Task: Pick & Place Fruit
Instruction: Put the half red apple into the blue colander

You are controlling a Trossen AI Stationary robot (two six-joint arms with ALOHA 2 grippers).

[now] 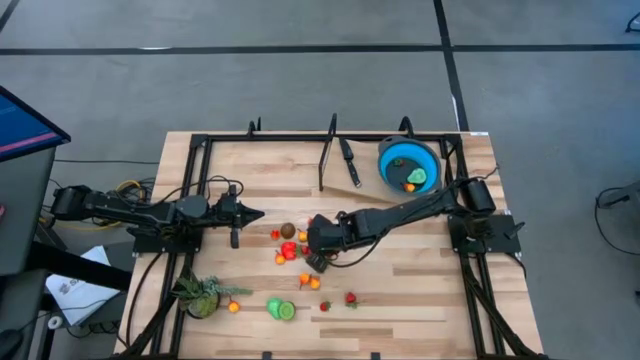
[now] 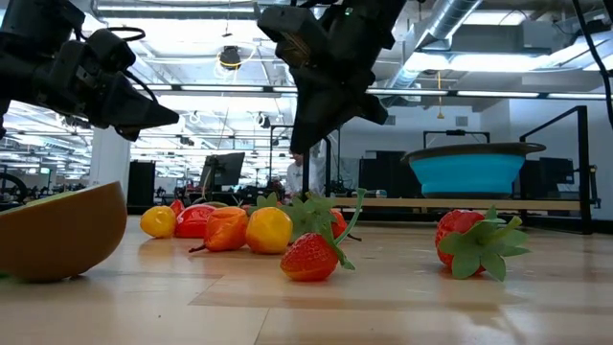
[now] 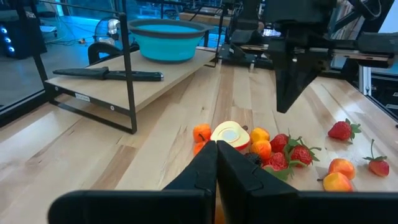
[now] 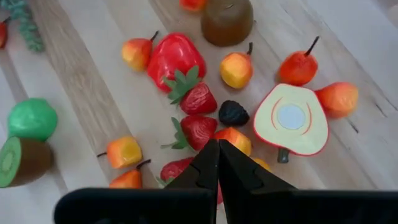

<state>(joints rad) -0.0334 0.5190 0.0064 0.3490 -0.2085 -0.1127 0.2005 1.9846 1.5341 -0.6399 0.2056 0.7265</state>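
Observation:
Several small toy fruits (image 1: 290, 248) lie clustered mid-table: strawberries (image 4: 199, 98), a red pepper (image 4: 174, 53), a halved pale fruit (image 4: 291, 119), orange pieces and a dark berry (image 4: 233, 113). The blue bowl (image 1: 408, 165) stands at the far right with three fruits inside. My right gripper (image 4: 217, 148) hangs shut above the cluster, slanting down, well clear of the table in the low view (image 2: 303, 146). My left gripper (image 1: 258, 213) waits shut at the left, pointing level toward the cluster (image 3: 216, 152).
A black-handled knife (image 1: 348, 162) lies beside the bowl on the far side. A spiky green plant (image 1: 205, 293) sits near the front left. A green fruit and a kiwi half (image 1: 280, 310) and two strawberries (image 1: 350, 298) lie toward the near edge. A black frame (image 1: 200, 140) rims the table.

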